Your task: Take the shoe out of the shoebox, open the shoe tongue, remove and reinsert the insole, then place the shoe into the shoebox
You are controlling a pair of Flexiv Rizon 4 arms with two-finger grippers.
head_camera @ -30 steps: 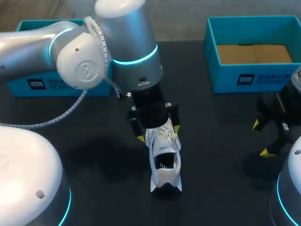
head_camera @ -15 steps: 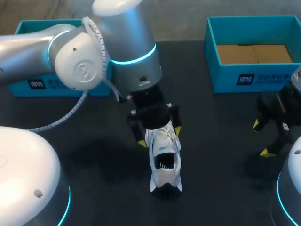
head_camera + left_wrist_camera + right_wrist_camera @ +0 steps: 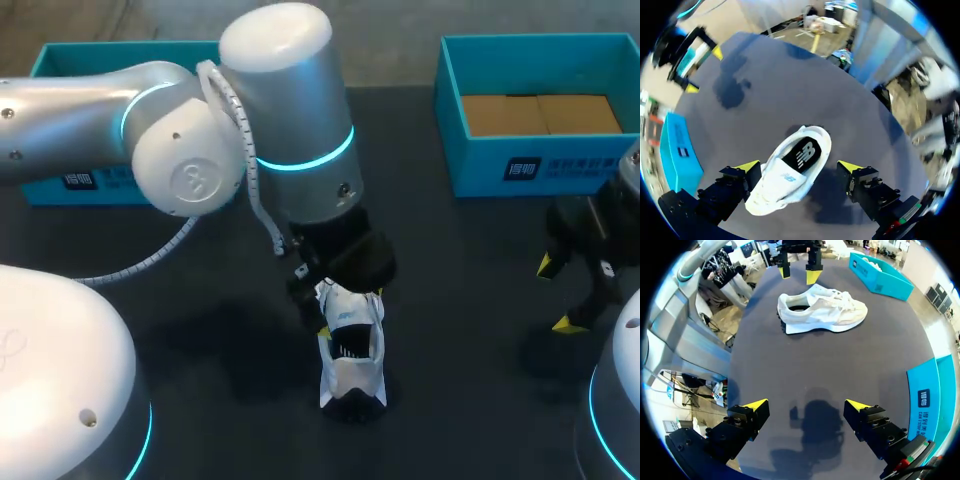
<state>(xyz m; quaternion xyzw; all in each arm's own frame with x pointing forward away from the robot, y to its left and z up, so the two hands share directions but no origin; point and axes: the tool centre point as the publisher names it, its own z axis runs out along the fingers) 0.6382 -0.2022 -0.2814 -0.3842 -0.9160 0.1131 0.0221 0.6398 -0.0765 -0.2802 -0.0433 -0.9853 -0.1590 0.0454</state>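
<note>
A white sneaker [image 3: 352, 362] stands on the dark table, heel toward me, its insole showing in the opening. My left gripper [image 3: 349, 310] hangs open just above its toe and tongue. In the left wrist view the sneaker [image 3: 795, 170] lies under and between the spread fingers of that gripper [image 3: 799, 167], and its toe is close to one finger; contact is unclear. My right gripper [image 3: 557, 294] is open and empty off to the right, well away from the shoe [image 3: 822, 310]. The teal shoebox [image 3: 520, 160] stands at the back right with brown cardboard in it.
A second teal box [image 3: 60, 175] sits at the back left, partly behind my left arm. Dark bare table surface [image 3: 805, 370] lies between my right gripper [image 3: 805, 407] and the sneaker.
My left arm has shifted right and toward me and its wrist has turned, so the gripper now covers more of the shoe's front. Shoe and right arm have stayed put.
</note>
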